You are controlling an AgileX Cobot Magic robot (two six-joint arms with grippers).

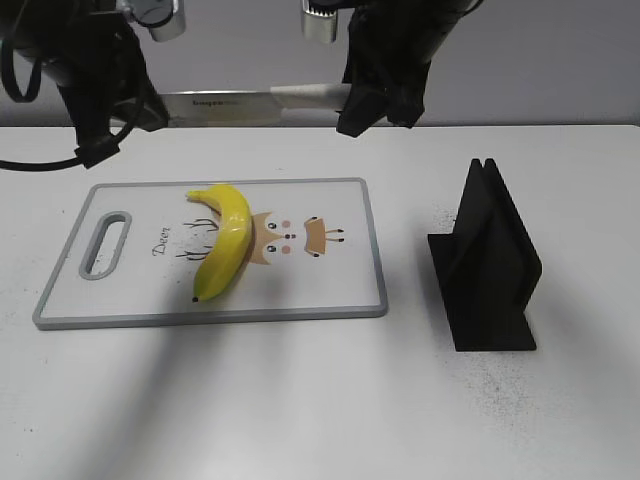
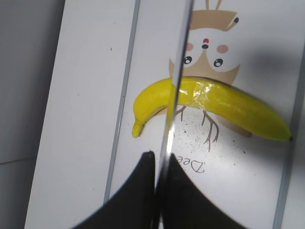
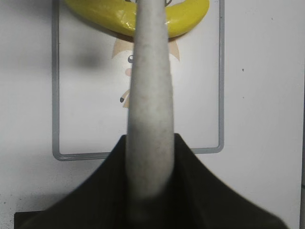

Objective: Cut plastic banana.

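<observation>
The plastic banana lies whole on the white cutting board, over its deer drawing; it also shows in the left wrist view and the right wrist view. A knife hangs level above the board's far edge, held at both ends. My left gripper is shut on the blade's tip end. My right gripper is shut on the grey handle. The knife is well above the banana and does not touch it.
A black knife stand stands upright on the white table right of the board. The board has a grey rim and a handle slot at its left end. Dark specks dot the table near the stand.
</observation>
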